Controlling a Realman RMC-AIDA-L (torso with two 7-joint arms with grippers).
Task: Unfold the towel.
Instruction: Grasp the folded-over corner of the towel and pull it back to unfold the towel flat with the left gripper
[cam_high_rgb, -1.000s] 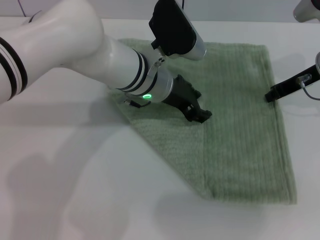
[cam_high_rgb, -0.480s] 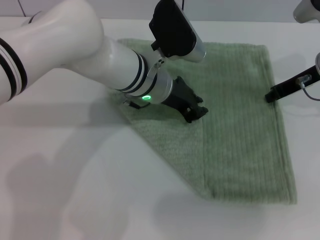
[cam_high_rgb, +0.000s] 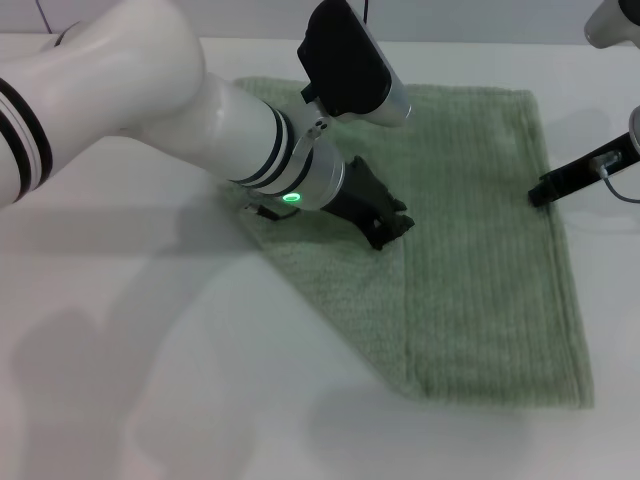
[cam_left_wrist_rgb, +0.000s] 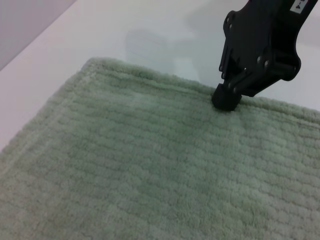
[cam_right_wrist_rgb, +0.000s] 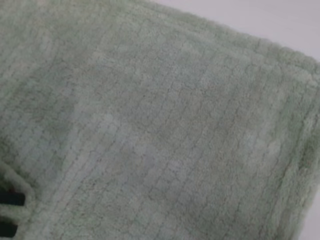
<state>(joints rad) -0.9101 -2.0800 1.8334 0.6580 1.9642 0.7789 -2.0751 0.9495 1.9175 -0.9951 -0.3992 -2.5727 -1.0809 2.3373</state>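
Observation:
The towel (cam_high_rgb: 480, 250) is a pale green ribbed cloth lying flat on the white table. Its near-left part is folded over along a diagonal crease, and the flap's corner ends near the cloth's middle. My left gripper (cam_high_rgb: 388, 224) is down on the towel at that flap corner, with the white arm reaching in from the left. My right gripper (cam_high_rgb: 548, 189) is at the towel's right hem. The left wrist view shows the towel (cam_left_wrist_rgb: 150, 170) with my right gripper (cam_left_wrist_rgb: 226, 98) touching its hem. The towel (cam_right_wrist_rgb: 165, 125) fills the right wrist view.
Bare white table (cam_high_rgb: 150, 380) surrounds the cloth on the near and left sides. The left arm's bulky forearm (cam_high_rgb: 200, 110) hangs over the towel's far-left part and hides it.
The left gripper has drawn back slightly to the left across the towel. The right gripper and the cloth's outline look unchanged.

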